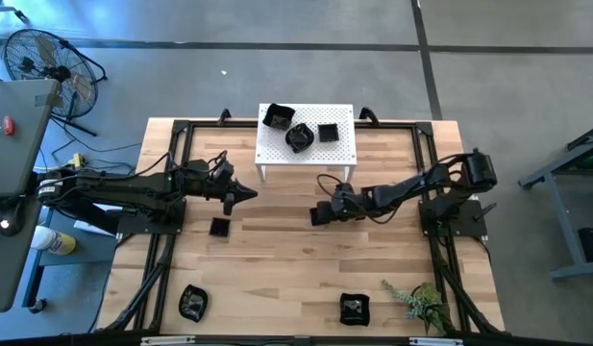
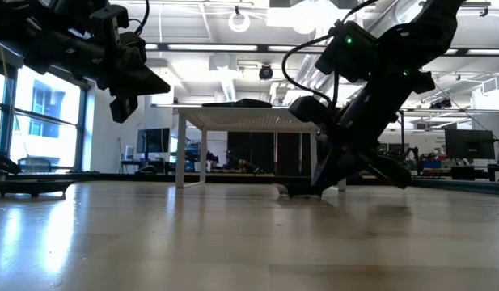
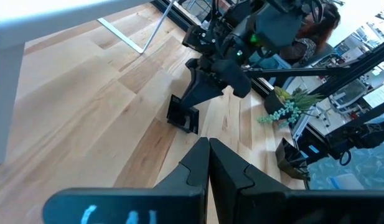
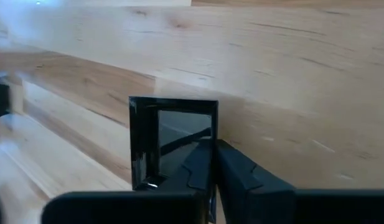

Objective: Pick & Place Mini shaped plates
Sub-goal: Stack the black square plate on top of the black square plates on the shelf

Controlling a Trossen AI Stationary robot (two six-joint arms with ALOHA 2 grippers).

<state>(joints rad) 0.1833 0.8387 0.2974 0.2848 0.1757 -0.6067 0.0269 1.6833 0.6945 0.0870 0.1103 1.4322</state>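
On the wooden table point(image 1: 277, 259), the right tool point(image 1: 316, 213) pinches a square plate point(image 4: 173, 140); the left tool point(image 1: 246, 195) hangs closed, empty.

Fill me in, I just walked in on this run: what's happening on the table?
The right claw is down at the table's middle, closed on the rim of a small square black plate. The left claw hovers shut and empty above the table. Three black plates already sit on the white perforated stand; three more lie on the wood: one below the left claw, two near the front edge.
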